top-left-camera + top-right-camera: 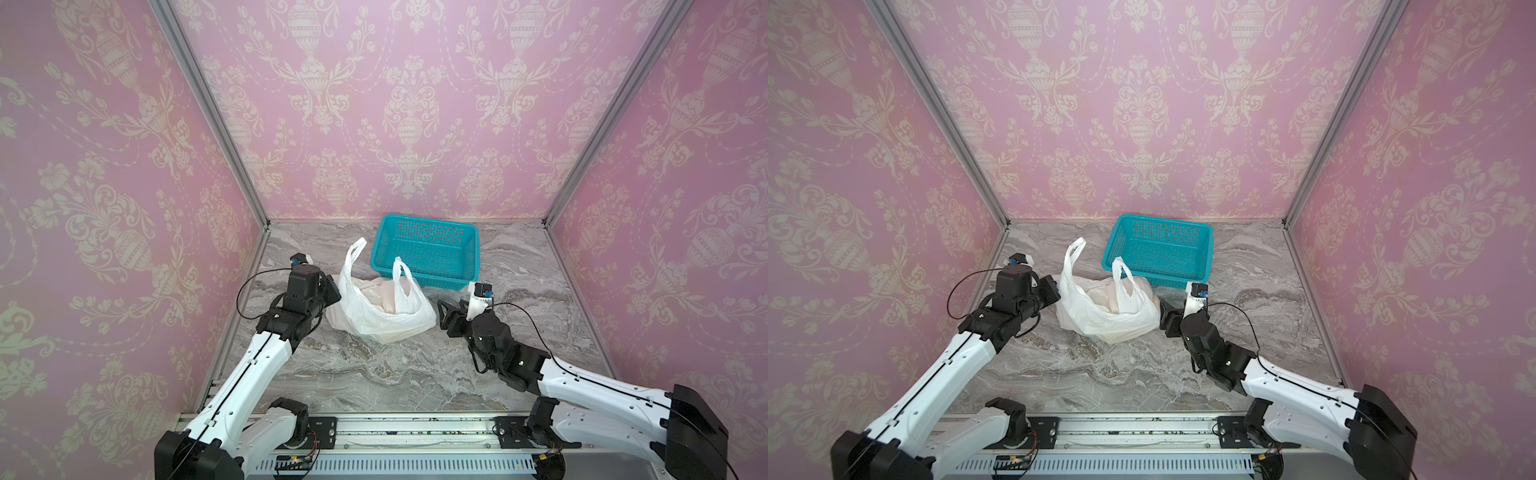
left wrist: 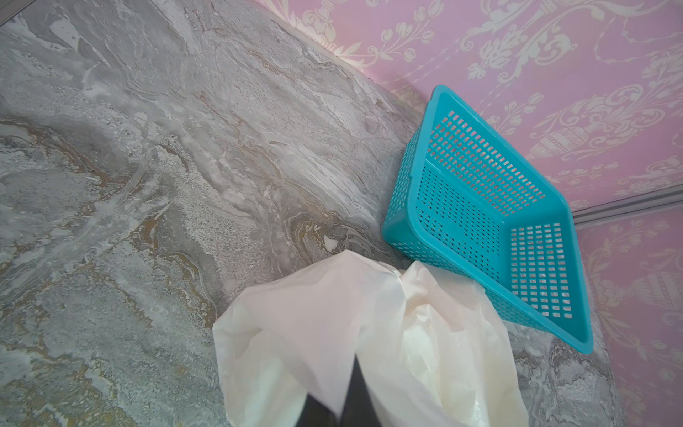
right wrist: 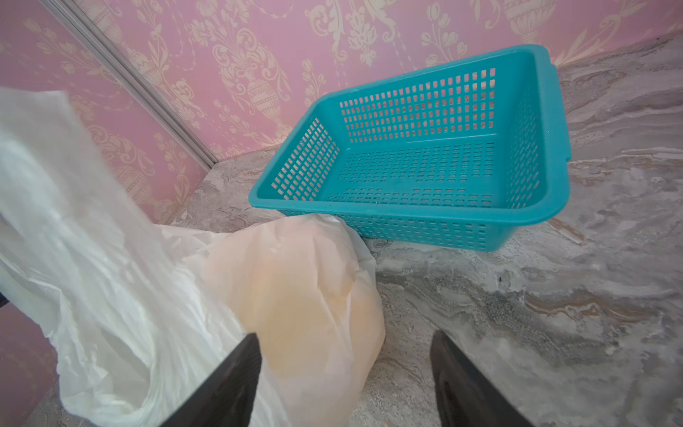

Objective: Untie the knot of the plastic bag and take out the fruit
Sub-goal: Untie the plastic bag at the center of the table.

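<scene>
Two handle loops of the plastic bag [image 1: 374,318] stand up apart from each other in both top views, one taller [image 1: 353,254] toward the centre left, one shorter [image 1: 401,272] overlapping the near wall of the teal basket [image 1: 451,277]. The bag sits at the middle of the marble table [image 1: 374,374], its mouth gaping upward, and the basket stands just behind it, toward the upper centre right of the table area.

The left fingers [image 2: 356,395] are at the bag's left edge. In the left wrist view, at the bottom centre, they are pressed together with a fold of white film pinched between them. In a top view, the left arm's wrist hides the tips where they meet the bag [image 1: 1100,311].

The right fingers [image 3: 458,377] stand spread wide, gripping nothing. They are raised at the bag's right side. In the right wrist view one dark finger overlaps the film at the bottom centre, and the other is over bare table to the right.

The fruit [image 3: 295,295] is inside the bag, seen only as peach and pale orange shapes through the film. Single pieces cannot be told apart.
</scene>
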You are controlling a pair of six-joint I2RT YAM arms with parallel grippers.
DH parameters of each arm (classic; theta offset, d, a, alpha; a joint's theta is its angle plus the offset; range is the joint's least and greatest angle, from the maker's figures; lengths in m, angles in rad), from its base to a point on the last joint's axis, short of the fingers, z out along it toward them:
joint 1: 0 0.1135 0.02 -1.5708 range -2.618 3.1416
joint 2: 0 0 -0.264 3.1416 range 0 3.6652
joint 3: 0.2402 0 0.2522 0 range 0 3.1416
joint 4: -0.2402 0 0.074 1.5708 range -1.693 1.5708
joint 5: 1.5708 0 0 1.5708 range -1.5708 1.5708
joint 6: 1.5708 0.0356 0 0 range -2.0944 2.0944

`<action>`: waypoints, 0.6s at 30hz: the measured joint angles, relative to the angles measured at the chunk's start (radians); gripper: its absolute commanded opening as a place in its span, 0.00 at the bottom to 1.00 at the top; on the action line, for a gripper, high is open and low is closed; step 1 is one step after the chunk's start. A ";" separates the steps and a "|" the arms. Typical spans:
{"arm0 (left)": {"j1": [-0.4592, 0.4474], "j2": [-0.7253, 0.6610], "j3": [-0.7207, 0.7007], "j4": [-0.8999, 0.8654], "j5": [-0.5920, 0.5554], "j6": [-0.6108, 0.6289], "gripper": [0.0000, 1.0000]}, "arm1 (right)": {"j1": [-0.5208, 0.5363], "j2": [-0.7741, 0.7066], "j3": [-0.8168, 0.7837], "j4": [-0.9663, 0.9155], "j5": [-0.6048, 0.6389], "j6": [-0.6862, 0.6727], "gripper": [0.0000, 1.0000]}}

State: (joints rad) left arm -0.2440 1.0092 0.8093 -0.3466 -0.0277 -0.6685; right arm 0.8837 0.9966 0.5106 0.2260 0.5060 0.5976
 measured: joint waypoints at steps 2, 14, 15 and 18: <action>0.000 -0.010 -0.006 0.005 0.002 0.000 0.00 | 0.000 0.011 0.041 -0.031 -0.021 -0.023 0.86; 0.000 -0.021 -0.014 0.010 0.007 0.000 0.00 | 0.000 0.132 0.243 -0.146 -0.146 -0.165 0.89; 0.000 -0.022 -0.014 0.010 0.007 0.000 0.00 | 0.000 0.103 0.229 -0.154 -0.152 -0.183 0.90; 0.000 -0.022 -0.014 0.010 0.007 0.000 0.00 | 0.000 -0.001 0.187 -0.168 -0.183 -0.232 0.90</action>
State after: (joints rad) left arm -0.2440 0.9874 0.7956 -0.3370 -0.0204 -0.6685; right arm 0.8837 0.9958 0.6975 0.0578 0.3229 0.3656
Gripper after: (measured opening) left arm 0.046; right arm 0.901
